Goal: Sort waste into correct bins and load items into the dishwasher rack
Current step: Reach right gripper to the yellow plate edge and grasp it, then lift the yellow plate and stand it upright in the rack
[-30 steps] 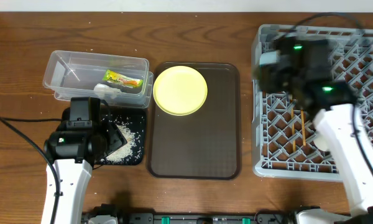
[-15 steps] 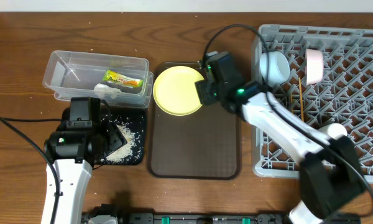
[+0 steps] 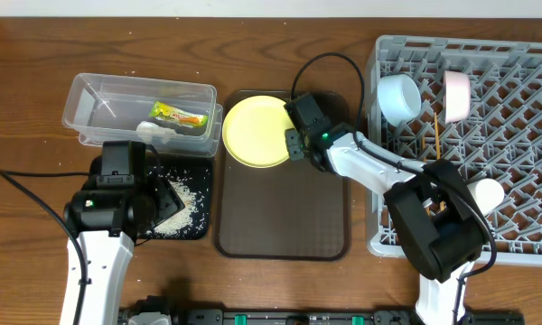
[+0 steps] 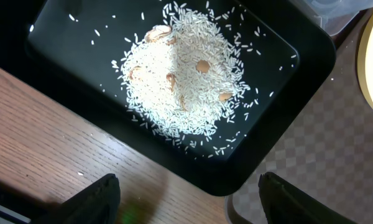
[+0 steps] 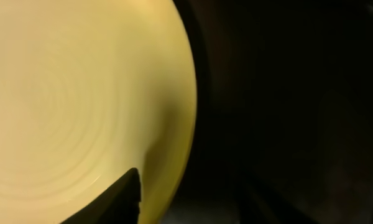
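yellow plate (image 3: 257, 131), right claw (image 3: 294, 143) at its rim, grip unclear, left claw (image 4: 189, 205) spread above rice (image 4: 180, 81)

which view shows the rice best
Left wrist: the rice lies close and sharp, heaped in the black tray with a few tan bits. Overhead shows it small and partly hidden. Right wrist shows none of it.

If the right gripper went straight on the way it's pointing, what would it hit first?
Most likely the yellow plate. The right gripper points down at its right rim on the brown tray, with one finger over the plate. How close it is, I can't tell.
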You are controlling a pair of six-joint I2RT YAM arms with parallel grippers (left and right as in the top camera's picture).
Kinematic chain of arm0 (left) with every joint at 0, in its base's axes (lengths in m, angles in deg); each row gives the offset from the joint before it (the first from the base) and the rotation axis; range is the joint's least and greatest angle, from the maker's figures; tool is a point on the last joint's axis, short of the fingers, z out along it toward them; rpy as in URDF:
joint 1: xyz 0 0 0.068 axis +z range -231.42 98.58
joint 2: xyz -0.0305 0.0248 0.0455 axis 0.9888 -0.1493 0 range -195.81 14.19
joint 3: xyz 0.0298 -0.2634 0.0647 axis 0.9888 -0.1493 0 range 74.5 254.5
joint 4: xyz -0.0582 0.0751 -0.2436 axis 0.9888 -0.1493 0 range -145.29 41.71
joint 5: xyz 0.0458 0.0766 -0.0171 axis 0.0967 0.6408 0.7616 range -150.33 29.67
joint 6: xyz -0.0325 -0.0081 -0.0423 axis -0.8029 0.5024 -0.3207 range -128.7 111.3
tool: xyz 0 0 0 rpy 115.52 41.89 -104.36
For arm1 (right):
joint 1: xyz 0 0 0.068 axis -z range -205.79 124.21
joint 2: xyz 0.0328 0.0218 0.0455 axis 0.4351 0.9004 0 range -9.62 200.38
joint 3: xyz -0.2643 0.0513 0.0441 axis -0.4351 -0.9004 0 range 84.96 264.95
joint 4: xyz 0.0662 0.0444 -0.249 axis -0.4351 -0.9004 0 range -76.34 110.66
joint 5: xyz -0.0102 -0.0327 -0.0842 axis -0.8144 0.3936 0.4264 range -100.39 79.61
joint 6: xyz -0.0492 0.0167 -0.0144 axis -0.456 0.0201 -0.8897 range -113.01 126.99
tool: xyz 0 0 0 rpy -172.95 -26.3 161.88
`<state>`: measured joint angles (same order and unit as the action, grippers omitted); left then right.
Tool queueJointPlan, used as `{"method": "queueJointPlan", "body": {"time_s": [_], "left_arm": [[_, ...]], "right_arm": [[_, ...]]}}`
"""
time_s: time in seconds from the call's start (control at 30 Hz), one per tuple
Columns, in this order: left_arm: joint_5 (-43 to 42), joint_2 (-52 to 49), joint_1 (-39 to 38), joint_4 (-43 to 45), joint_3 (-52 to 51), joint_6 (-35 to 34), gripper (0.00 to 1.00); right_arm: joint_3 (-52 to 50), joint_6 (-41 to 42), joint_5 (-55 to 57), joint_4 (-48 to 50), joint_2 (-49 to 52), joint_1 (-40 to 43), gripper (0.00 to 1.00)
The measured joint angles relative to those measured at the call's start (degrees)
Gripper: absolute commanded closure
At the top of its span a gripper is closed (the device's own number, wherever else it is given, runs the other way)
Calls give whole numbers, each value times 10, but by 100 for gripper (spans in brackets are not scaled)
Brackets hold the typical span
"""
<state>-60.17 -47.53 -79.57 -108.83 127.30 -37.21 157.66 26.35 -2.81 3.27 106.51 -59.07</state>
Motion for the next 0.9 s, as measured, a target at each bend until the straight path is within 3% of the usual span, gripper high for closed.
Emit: {"method": "queueJointPlan", "body": {"time_s": [0.13, 0.37, 0.7, 0.9], "left_arm": [[0, 0, 0, 0, 0, 0, 25], [0, 0, 0, -1, 0, 0, 26], [0, 0, 0, -1, 0, 0, 26], [0, 0, 0, -1, 0, 0, 26]], "right_arm": [[0, 9, 0, -28, 0, 0, 81], [14, 17, 4, -79, -1, 1, 98], [10, 18, -7, -130, -39, 23, 99], [5, -26, 2, -163, -163, 81, 99]]}}
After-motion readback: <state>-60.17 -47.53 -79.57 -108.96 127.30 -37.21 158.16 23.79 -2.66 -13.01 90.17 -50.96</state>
